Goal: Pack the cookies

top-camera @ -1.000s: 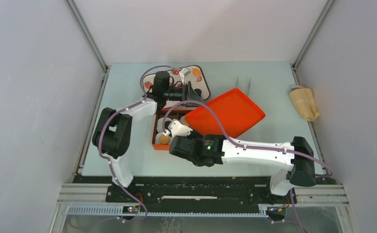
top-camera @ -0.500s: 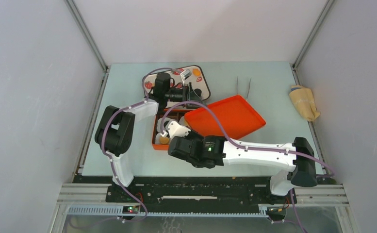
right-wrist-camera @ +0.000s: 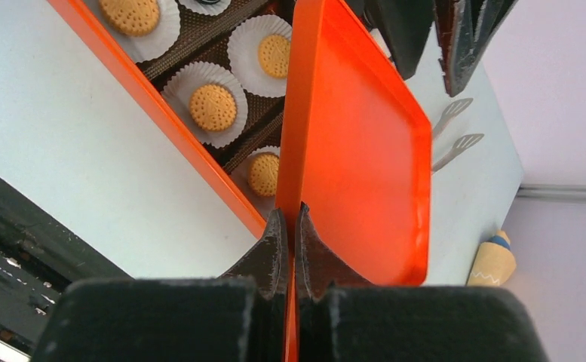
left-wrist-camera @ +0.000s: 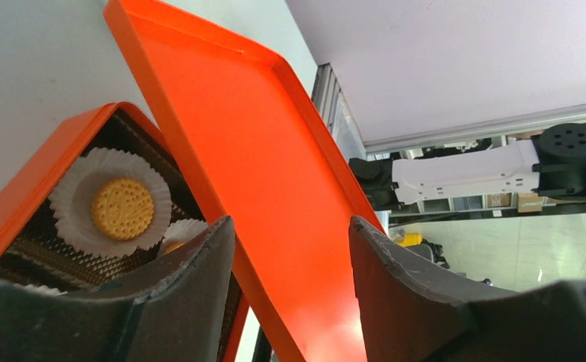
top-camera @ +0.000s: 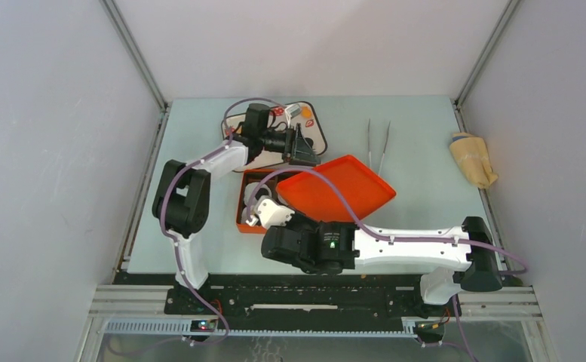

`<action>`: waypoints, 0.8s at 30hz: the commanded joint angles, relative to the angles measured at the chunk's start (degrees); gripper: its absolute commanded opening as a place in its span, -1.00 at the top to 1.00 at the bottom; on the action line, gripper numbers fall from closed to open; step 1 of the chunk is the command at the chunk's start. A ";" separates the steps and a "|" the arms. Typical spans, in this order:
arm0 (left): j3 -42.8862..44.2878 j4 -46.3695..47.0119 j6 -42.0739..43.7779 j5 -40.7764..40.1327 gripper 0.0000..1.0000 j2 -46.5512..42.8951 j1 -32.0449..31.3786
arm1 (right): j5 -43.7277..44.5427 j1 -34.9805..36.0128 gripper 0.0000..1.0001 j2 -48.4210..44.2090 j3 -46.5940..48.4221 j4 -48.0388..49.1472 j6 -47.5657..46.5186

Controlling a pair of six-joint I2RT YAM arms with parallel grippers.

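Lid pinched at one edge, box half uncovered

Edges first. My right hand (right-wrist-camera: 289, 226) has its fingers pressed together on the near rim of the orange lid (right-wrist-camera: 357, 143), and the thin edge runs straight up the wrist view from that pinch. The lid sits tilted across the right side of the orange box (left-wrist-camera: 33, 197). My left hand (left-wrist-camera: 289, 226) is at the lid's far side, fingers apart with the lid's panel showing between them; contact I cannot tell.

Room: bare surface (top-camera: 191, 136) lies left of the box up to the side rail. The tongs (top-camera: 376, 143) lie just beyond the lid's far corner. A tan cloth bundle (top-camera: 470, 158) sits at the right edge, well apart. A printed tray (top-camera: 314, 124) lies behind the left hand.

The cookies (right-wrist-camera: 213, 107) are in the box, each in a white fluted paper cup (right-wrist-camera: 240, 45) on a dark ribbed liner. They are round, flat, golden, with dotted faces. One sits partly under the lid's edge
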 commanded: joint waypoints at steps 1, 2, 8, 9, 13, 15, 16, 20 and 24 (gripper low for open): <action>4.36 -13.50 9.66 -0.70 -0.25 0.70 0.53 | 6.16 1.11 1.00 -2.56 1.11 -0.71 -1.23; 4.84 -16.73 11.33 -1.37 -0.24 0.78 0.74 | 6.75 1.25 1.00 -2.31 1.61 -1.69 -0.78; 7.38 -23.90 13.24 -6.78 -0.23 1.25 2.07 | 11.90 1.32 1.00 -1.26 2.74 -5.35 0.00; 8.31 -26.05 14.13 -7.87 -0.23 1.55 2.19 | 12.26 1.23 1.00 -1.33 2.71 -5.46 0.05; 9.50 -28.90 14.78 -9.34 -0.21 1.85 2.57 | 12.41 1.21 1.00 -2.28 2.13 -4.56 -0.51; 9.41 -29.39 14.66 -9.46 -0.21 1.82 2.57 | 11.44 1.14 1.00 -2.80 1.39 -3.32 -1.21; 9.31 -29.54 14.53 -9.39 -0.20 1.70 2.57 | 10.95 1.01 1.00 -2.83 1.14 -3.24 -0.72; 9.17 -29.50 14.08 -10.23 -0.18 0.57 2.57 | 5.57 -2.44 0.96 -2.78 -0.77 -4.70 5.06; 9.57 -29.08 13.13 -10.64 -0.16 -0.70 2.57 | -1.89 -7.21 0.48 -4.59 -5.96 -2.03 10.57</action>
